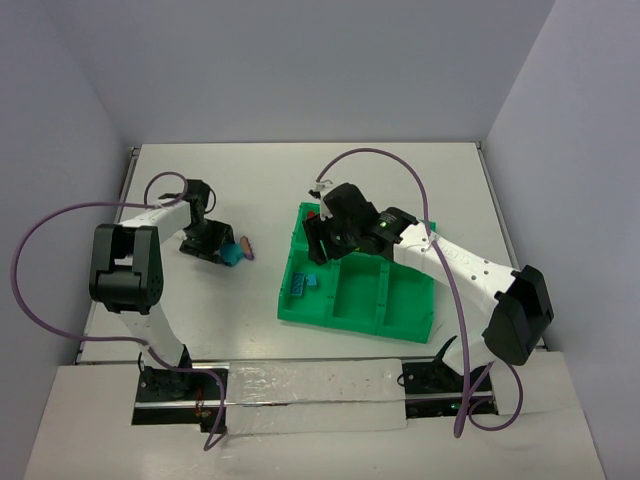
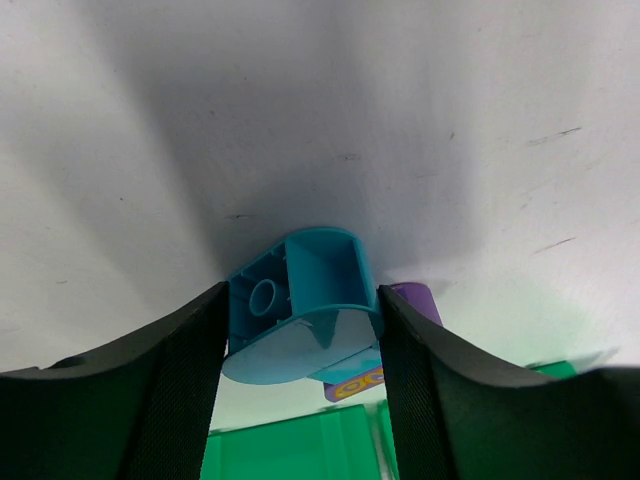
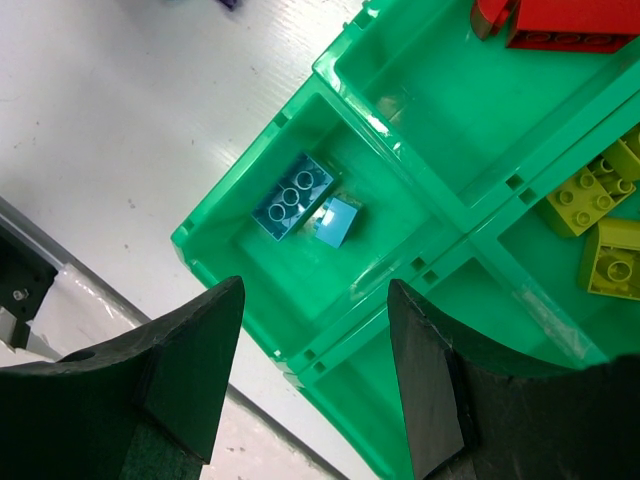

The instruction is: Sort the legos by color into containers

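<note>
While the left fingers close narrowly on both sides of a cyan brick, on or just above the white bench and well to the left of the green tray, a purple piece lies just beside that brick. Over the tray, the right fingers stand moderately apart with nothing between them, above the near-left compartment, where a blue brick and a light-blue brick lie side by side. Red bricks sit at the far end of the compartment beyond it, and yellow-green bricks lie in a neighbouring compartment.
</note>
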